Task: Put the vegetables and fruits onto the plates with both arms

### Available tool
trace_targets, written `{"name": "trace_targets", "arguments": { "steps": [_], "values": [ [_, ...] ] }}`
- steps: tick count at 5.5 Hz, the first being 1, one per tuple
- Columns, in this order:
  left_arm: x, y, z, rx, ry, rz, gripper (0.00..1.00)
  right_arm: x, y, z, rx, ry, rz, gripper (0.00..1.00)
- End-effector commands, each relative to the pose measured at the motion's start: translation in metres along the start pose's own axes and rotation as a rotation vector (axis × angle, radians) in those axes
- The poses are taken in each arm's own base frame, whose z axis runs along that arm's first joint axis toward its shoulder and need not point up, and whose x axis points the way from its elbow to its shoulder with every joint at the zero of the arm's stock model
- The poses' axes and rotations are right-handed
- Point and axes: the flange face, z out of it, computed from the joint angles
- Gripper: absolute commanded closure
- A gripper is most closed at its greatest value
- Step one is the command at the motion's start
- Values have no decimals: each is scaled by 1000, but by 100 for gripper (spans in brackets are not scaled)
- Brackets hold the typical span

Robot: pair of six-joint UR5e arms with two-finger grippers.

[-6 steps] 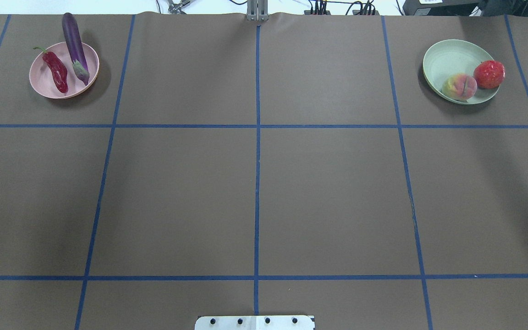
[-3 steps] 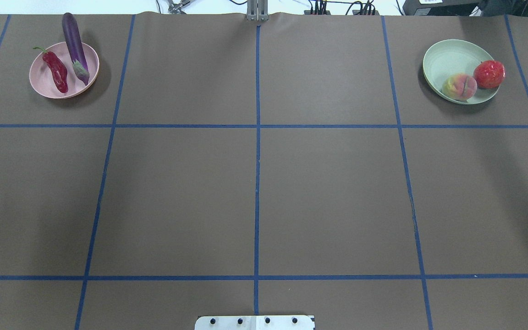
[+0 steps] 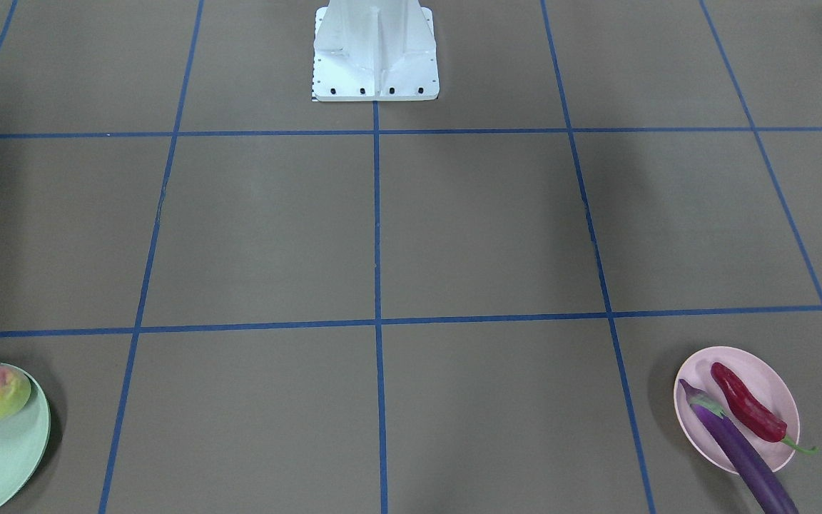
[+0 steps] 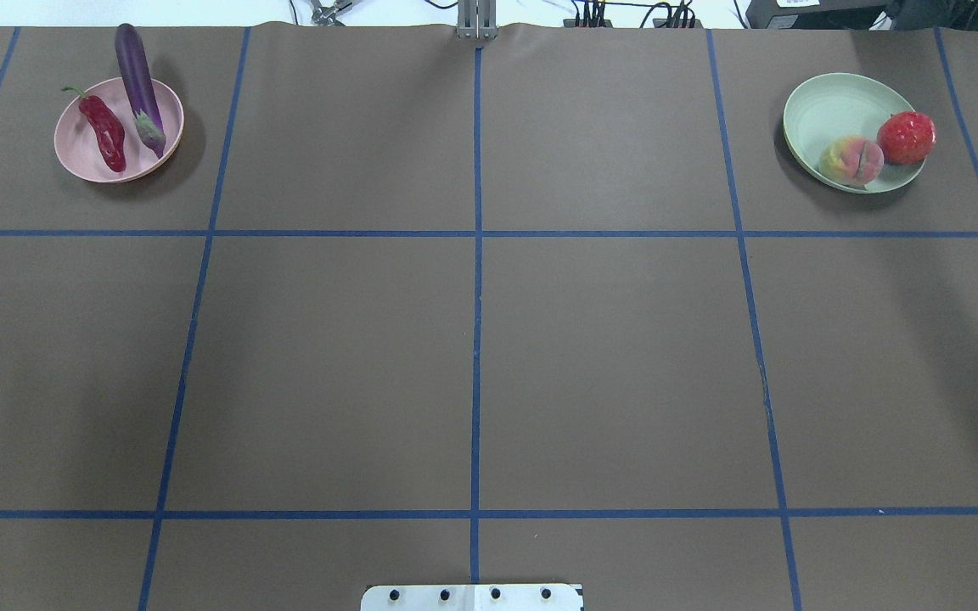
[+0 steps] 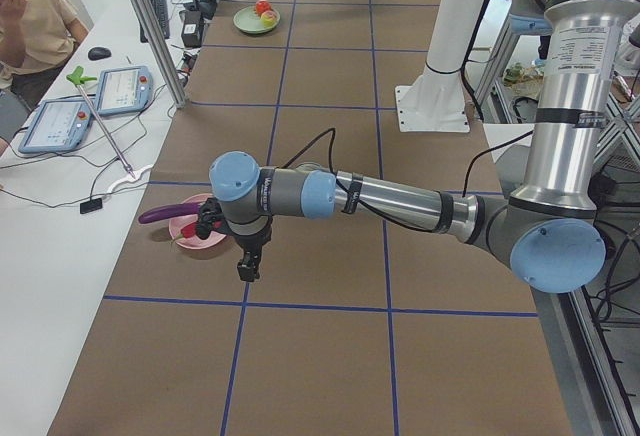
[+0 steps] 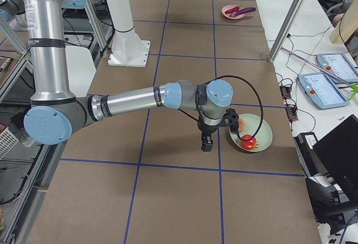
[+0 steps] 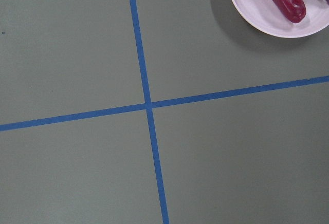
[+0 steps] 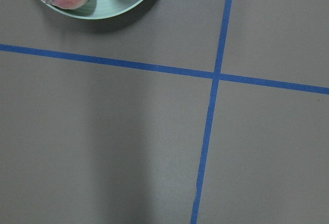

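The pale pink plate (image 4: 81,161) stands at the far left and holds the red chili (image 4: 107,134) and the purple eggplant (image 4: 137,81), whose end sticks out over the far rim. The mint green plate (image 4: 829,106) stands at the far right and holds the peach (image 4: 851,160) and the pomegranate (image 4: 906,137) on its right rim. My left gripper (image 5: 247,268) hangs above the table just beside the pink plate (image 5: 190,236). My right gripper (image 6: 207,142) hangs just beside the green plate (image 6: 263,135). Both show only in the side views, so I cannot tell their state.
The white pedestal base (image 3: 375,50) stands at the table's near middle edge. Blue tape lines grid the brown table (image 4: 608,365). In the exterior left view an operator (image 5: 30,16), tablets (image 5: 60,121) and a metal frame post (image 5: 150,26) stand beyond the table's far side.
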Motion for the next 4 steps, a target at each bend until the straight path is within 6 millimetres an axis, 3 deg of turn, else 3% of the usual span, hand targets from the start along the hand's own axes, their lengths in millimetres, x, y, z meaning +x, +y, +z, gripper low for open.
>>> {"name": "trace_targets", "arguments": {
  "steps": [1,4],
  "values": [
    [-7,1,8,-15,0,-9,0,-4,-2,0,15,-37,-16,0],
    [1,-6,3,34,-3,42,0,-6,-4,-2,90,-30,-91,0]
  ]
}}
